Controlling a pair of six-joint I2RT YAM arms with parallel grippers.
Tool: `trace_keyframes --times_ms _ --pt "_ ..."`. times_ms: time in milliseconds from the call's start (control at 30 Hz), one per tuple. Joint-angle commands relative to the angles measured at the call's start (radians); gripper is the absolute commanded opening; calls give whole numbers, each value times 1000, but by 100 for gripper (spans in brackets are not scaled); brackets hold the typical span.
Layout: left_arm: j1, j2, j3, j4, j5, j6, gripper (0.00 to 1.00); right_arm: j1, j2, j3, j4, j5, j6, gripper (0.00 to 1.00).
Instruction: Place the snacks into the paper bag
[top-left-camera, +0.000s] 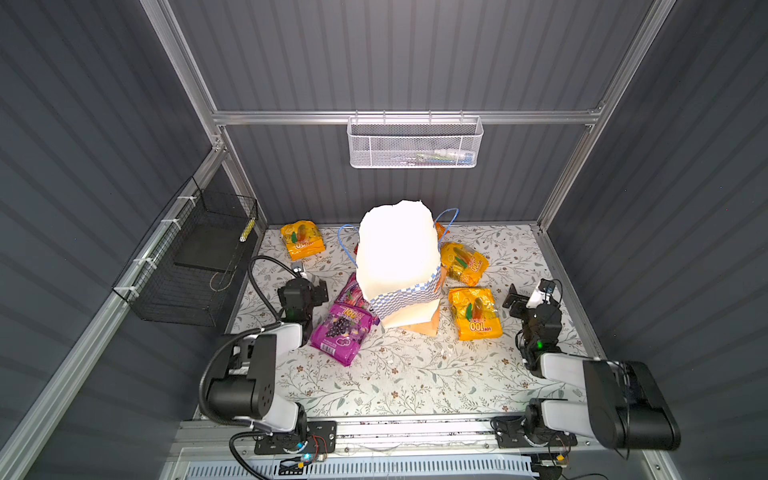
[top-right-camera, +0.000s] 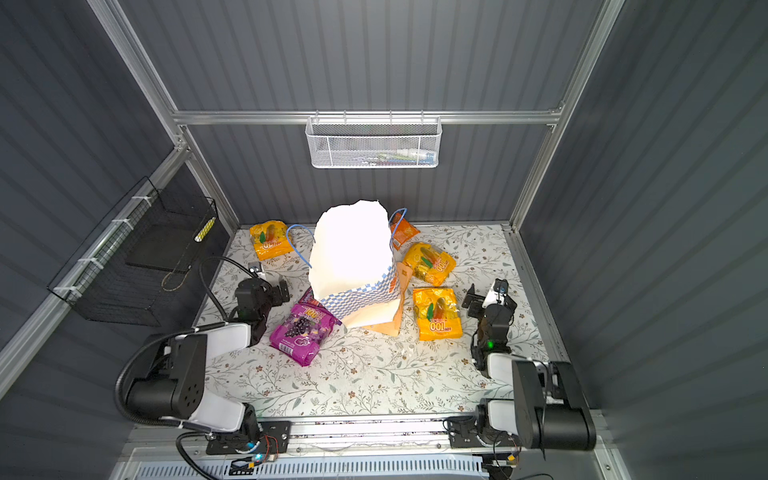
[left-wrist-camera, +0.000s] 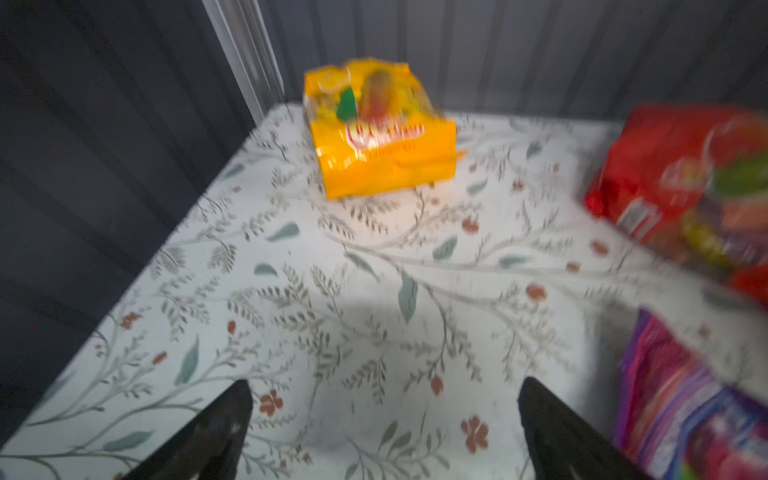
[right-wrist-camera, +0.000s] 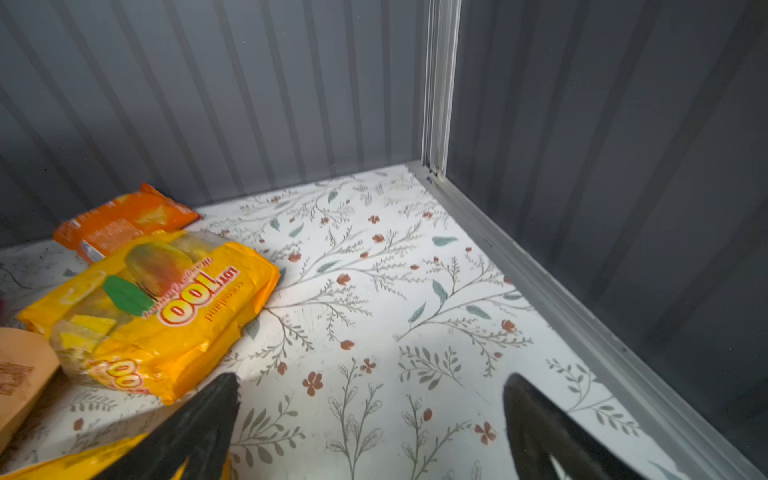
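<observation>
Currently, left tool (left-wrist-camera: 386, 384) and right tool (right-wrist-camera: 372, 376): jaws apart, empty, low over the tabletop (top-left-camera: 415, 374). Beside the right tool lies a yellow packet (right-wrist-camera: 166, 307) printed "100". A purple grape packet (top-left-camera: 338, 332) marked "100%" lies near the left tool, just beside the paper bag (top-left-camera: 399, 253) standing mid-tabletop.

Glossy plastic snacks (top-left-camera: 475, 313); matt paper bag (top-left-camera: 399, 253).

2 top views look steeply down from high in front, sharing the whole bench (top-left-camera: 395, 386); the left wrist view sits low behind the left claw (left-wrist-camera: 384, 384), facing the back-left corner; the right wrist view sits behind the right claw (right-wrist-camera: 372, 378), facing back-right.
</observation>
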Motion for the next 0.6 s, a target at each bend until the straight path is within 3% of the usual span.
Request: trace_keyframes --times_ms 0,133,233,300,433,567 --pt "-3 -108 100 -296 -79 -242 100 33 -223 43 -149 184 44 99" --pt "-3 -168 231 -618 -84 -470 100 16 -533 134 -577 306 441 99" --pt "-2 -198 316 -766 23 -545 100 -26 -672 98 -618 250 612 99" --pt "-2 -232 355 -810 135 -542 100 -47 -716 106 -636 134 612 99" --pt "-3 -330 418 -862 301 -545 100 -47 -700 261 -919 39 624 99" --pt "-44 -370 521 -926 392 -496 100 -47 -667 338 -1029 -78 597 99"
